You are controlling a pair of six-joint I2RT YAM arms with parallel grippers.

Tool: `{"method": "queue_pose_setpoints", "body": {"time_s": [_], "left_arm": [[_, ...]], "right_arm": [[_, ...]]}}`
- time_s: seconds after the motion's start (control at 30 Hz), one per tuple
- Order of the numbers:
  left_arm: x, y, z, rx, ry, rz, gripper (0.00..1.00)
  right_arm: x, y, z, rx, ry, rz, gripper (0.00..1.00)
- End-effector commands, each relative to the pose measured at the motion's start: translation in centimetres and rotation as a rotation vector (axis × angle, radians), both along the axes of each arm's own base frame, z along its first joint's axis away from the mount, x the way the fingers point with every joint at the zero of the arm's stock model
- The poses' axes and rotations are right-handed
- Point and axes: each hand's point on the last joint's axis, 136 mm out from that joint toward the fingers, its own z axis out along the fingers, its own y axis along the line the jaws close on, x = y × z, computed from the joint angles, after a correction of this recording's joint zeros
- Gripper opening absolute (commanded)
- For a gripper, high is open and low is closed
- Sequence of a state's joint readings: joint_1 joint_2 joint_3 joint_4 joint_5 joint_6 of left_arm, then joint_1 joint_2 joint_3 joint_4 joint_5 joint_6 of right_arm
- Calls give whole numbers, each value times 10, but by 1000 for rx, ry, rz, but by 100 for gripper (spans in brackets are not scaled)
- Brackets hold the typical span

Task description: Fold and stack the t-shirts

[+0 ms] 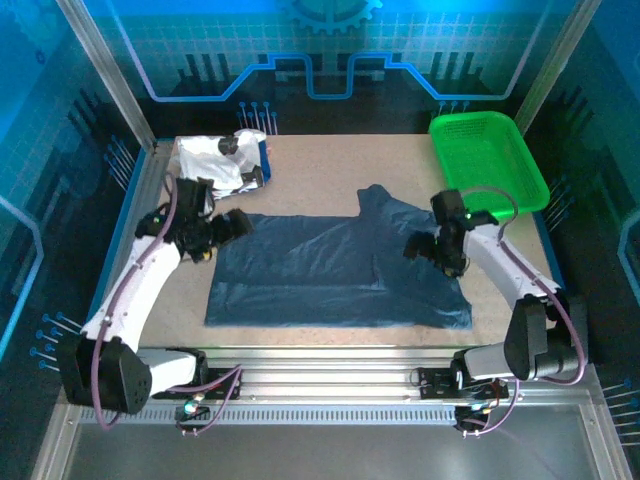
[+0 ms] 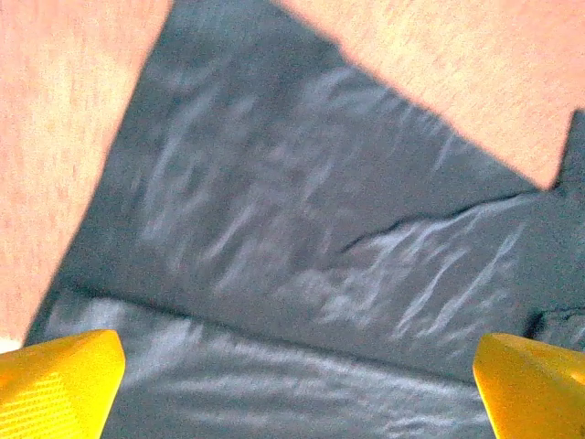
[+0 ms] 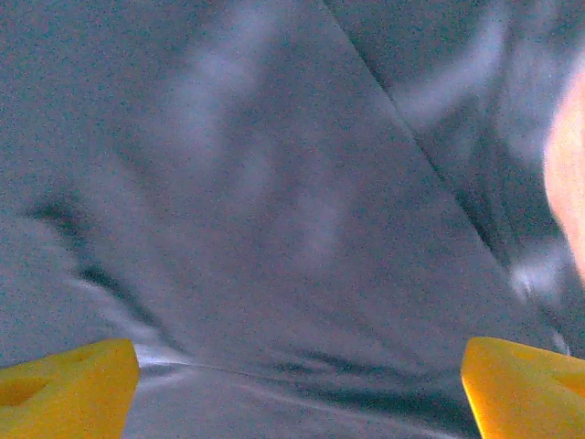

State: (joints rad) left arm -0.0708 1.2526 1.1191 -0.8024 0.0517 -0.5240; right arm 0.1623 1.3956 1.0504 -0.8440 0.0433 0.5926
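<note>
At the table's (image 1: 330, 165) far-left corner we see the white shirt (image 1: 222, 160), bunched. The left gripper (image 1: 232, 225) hangs released, fingers (image 2: 59, 382) spread, over the blue shirt (image 1: 330, 275), which lies flat mid-table. The right gripper (image 1: 418, 247) is likewise released above the shirt's right side. A green basket (image 1: 490, 160) sits in the far-right corner.

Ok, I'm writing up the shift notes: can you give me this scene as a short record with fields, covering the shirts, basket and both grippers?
blue t-shirt: spread out mid-table, creased, not yet folded small
white t-shirt: bunched at the far left corner
green basket: far right corner
left gripper: open, over the blue t-shirt's left edge, holding nothing
right gripper: open, over its right part, holding nothing
stack: begun at the far left corner, white on top of blue
</note>
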Motion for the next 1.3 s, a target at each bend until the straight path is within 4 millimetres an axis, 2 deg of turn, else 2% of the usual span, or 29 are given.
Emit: {"method": "queue_pose_setpoints", "body": {"time_s": [0.0, 0.1, 0.2, 0.3, 0.47, 0.57, 0.63, 0.83, 1.1, 1.27], "left_arm": [[11, 16, -21, 134, 98, -92, 99], [39, 19, -35, 156, 135, -131, 94], [65, 22, -56, 177, 154, -157, 88], [89, 28, -72, 205, 177, -169, 84], [119, 37, -98, 237, 204, -171, 82], [128, 46, -114, 240, 238, -148, 78], [134, 54, -119, 263, 242, -137, 77], [145, 60, -137, 268, 262, -126, 75], [157, 66, -158, 265, 272, -100, 64], [159, 67, -170, 261, 293, -100, 55]], "right_arm": [[42, 11, 29, 37, -118, 182, 94], [77, 19, 37, 116, -149, 209, 93], [106, 29, 35, 157, -153, 244, 92], [123, 42, 33, 210, -137, 293, 89], [134, 37, 25, 201, -109, 310, 89], [135, 30, 16, 215, -77, 274, 89], [136, 31, 13, 228, -66, 269, 88], [145, 25, 6, 213, -45, 243, 87], [147, 23, -1, 204, -25, 240, 87], [157, 21, -6, 189, -22, 256, 87]]}}
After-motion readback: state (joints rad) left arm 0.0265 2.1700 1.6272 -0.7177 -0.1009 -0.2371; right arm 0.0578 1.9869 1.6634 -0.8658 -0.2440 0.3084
